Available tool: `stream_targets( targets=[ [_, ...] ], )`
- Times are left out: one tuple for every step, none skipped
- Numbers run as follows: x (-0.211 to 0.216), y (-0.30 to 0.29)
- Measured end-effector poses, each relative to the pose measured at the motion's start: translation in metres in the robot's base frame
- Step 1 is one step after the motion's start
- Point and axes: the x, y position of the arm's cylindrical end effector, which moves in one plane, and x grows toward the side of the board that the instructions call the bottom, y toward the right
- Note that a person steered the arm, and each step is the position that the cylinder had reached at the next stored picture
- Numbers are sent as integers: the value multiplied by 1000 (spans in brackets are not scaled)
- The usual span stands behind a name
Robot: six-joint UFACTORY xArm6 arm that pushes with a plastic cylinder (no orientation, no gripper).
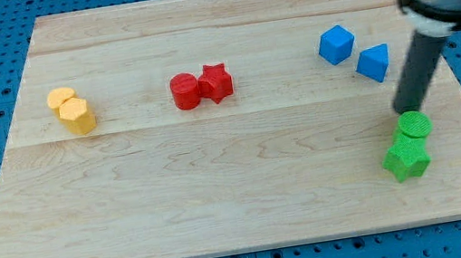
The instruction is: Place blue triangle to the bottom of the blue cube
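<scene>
The blue cube [336,44] sits at the view's upper right of the wooden board [219,176]. The blue triangle [374,63] lies just to its right and slightly lower, close to it but apart. My rod comes down from the view's top right; my tip [409,109] rests on the board below and to the right of the blue triangle, just above the green blocks. It touches no blue block.
A green cylinder [413,127] and a green star [406,158] sit together right under my tip. A red cylinder [185,91] and red star [215,83] sit at the top centre. Two yellow blocks [72,110] sit at the left.
</scene>
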Motion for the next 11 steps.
stream_targets(
  targets=[
    [-16, 37],
    [-46, 47],
    [-72, 29],
    [-76, -1],
    [-76, -25],
    [-90, -25],
    [-108, -20],
    [-99, -40],
    [-88, -43],
    [-79, -52],
    [-67, -60]
  ],
)
